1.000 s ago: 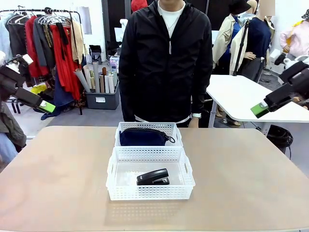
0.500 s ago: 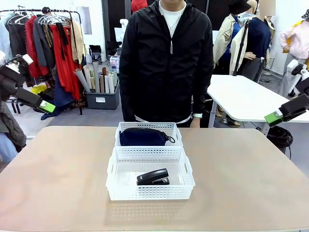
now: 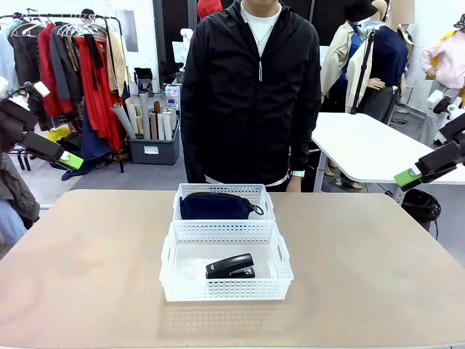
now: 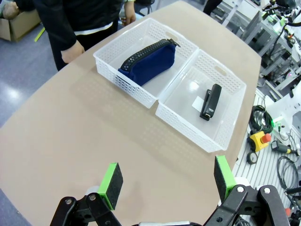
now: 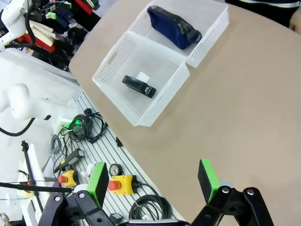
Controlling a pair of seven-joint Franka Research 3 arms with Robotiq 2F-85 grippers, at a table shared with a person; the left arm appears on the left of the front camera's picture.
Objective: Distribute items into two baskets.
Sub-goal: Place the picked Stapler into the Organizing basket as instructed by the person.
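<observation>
**Pouch and stapler each in its own basket, both end effectors released**

Dark navy pouch (image 3: 216,206) lying along the far basket (image 3: 224,192), zipper up, filling most of its width. Black stapler (image 3: 230,267) lying flat on the clear bottom of the near basket (image 3: 226,289), right of a small white label (image 4: 197,100). Baskets touching end to end at mid-counter, far one nearest the person. Tan counter (image 3: 87,276) otherwise bare around them.

Left end effector (image 3: 70,160) raised off the left edge of the counter, well apart from the baskets; from its wrist, green pads (image 4: 111,184) spread wide with nothing between. Right end effector (image 3: 407,177) raised off the right edge, likewise well apart; from its wrist, jaws spread wide and empty, with cables and yellow button boxes (image 5: 123,184) on the ribbed metal surface beside the counter.

Person in a black jacket (image 3: 251,94) standing at the far edge, just behind the far basket, arms down, one hand (image 4: 73,51) near the counter's rim.
</observation>
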